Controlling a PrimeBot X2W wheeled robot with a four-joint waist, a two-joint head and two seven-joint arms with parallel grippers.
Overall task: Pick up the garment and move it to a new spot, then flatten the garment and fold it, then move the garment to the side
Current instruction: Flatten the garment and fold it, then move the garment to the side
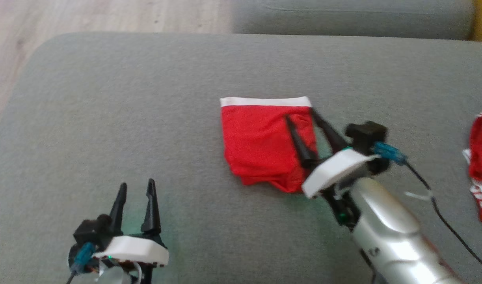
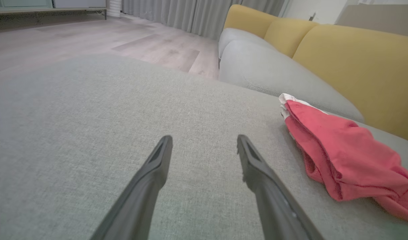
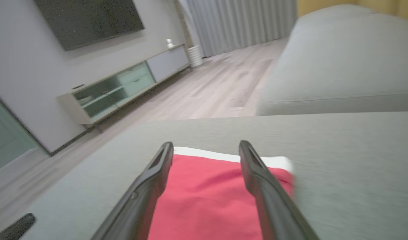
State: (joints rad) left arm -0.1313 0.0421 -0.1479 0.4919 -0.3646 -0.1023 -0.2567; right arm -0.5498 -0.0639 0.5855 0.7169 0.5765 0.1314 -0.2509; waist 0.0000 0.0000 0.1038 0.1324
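1. The left gripper [image 1: 137,182] hangs nearest, jaws spread wide and empty, over the grey woven fabric cushion [image 1: 107,98].
2. The right gripper [image 1: 300,113], jaws likewise wide and holding nothing, points its fingers over the right edge of the folded red cloth garment with white waistband [image 1: 260,142].
3. That garment lies flat mid-cushion, waistband farthest.

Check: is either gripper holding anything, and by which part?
Nothing. Right gripper stands open over the folded red garment; left gripper open above the cushion.
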